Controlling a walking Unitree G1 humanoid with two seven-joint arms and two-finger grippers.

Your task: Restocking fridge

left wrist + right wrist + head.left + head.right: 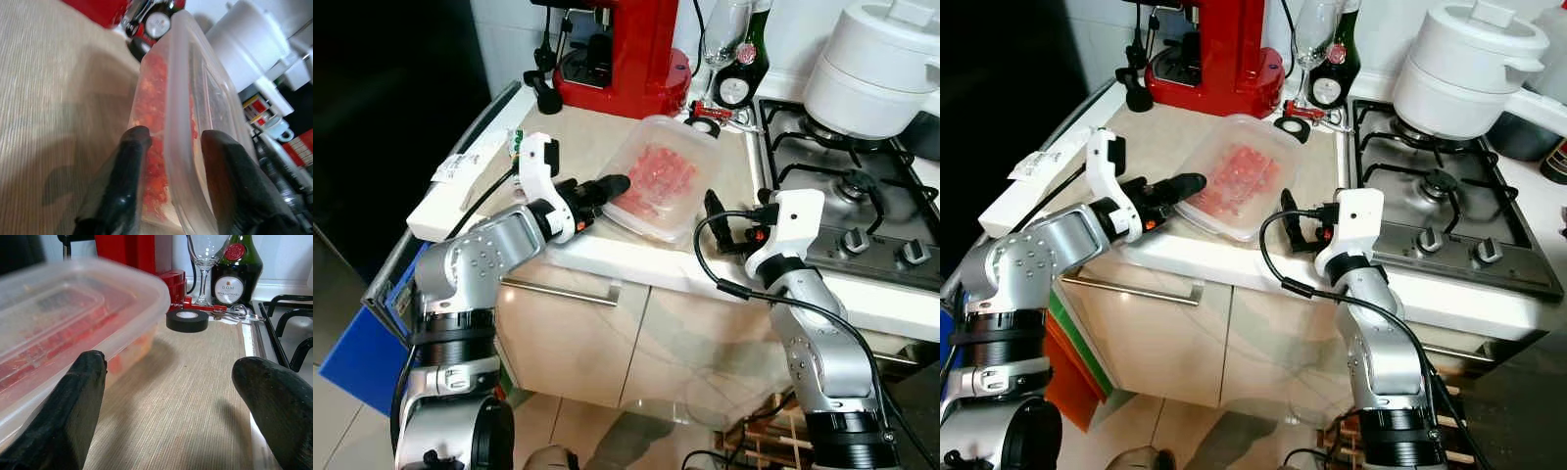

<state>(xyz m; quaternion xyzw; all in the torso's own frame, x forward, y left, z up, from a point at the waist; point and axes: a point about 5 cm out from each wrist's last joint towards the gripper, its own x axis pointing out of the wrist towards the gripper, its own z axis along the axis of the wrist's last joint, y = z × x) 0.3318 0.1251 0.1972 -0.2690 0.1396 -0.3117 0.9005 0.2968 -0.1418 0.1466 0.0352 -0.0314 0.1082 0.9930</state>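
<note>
A clear lidded plastic container (661, 176) of red food is held just above the beige counter (578, 137), near its front edge. My left gripper (615, 184) reaches in from the left and is shut on the container's left rim. In the left wrist view one finger (129, 161) presses the side wall and the other rests on the lid (205, 83). My right gripper (720, 217) stands open at the counter's front edge, just off the container's near right corner. In the right wrist view the container (58, 308) sits beside one finger (83, 387).
Behind the container are a red coffee machine (622, 49), a wine glass (724, 29), a dark bottle (744, 73) and a black tape roll (705, 125). A gas hob (842, 186) with a white pot (876, 64) is on the right. A white box (460, 186) lies left.
</note>
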